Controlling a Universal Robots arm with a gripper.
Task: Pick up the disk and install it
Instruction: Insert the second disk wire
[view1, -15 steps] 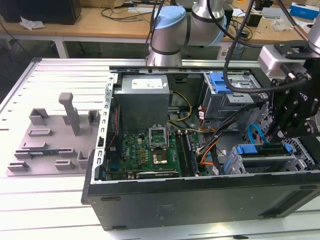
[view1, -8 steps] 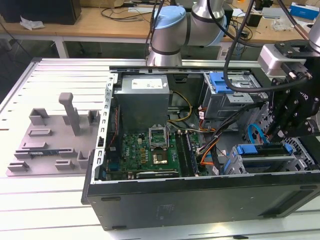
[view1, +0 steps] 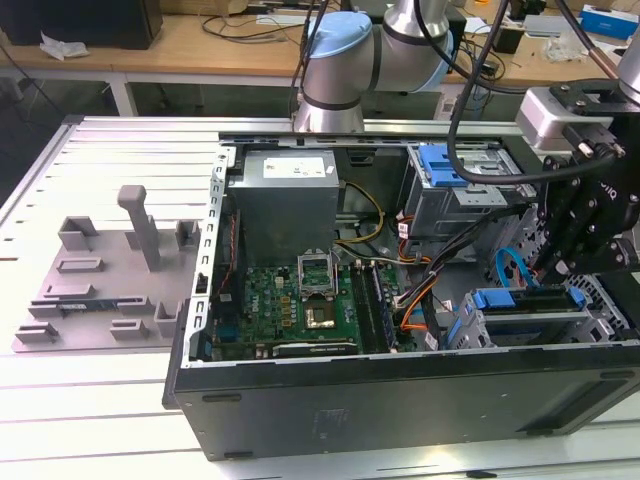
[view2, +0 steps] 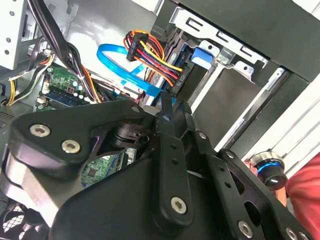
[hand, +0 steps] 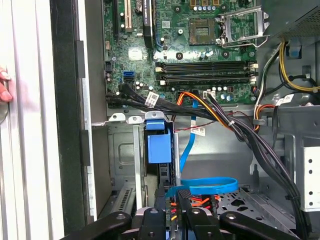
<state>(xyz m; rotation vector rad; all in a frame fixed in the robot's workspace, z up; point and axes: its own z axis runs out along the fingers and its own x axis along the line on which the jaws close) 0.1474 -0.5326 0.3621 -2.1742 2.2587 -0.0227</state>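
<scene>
A: Lab bench, open PC case (view1: 400, 400) on a slotted table (view1: 120, 140).
B: Disk?
A: Disk (hand: 159, 145) stands on edge in the drive cage, directly ahead of the gripper (hand: 172, 207), long axis in line with the fingers.
B: Jaws?
A: Nearly closed, holding nothing I can see.

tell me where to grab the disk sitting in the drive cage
Probably by its blue frame, pinching across the thin width and coming straight in through the open side of the case. The disk seems to stand on edge in the metal cage, so its flat faces are walled in and that edge is exposed.
</scene>
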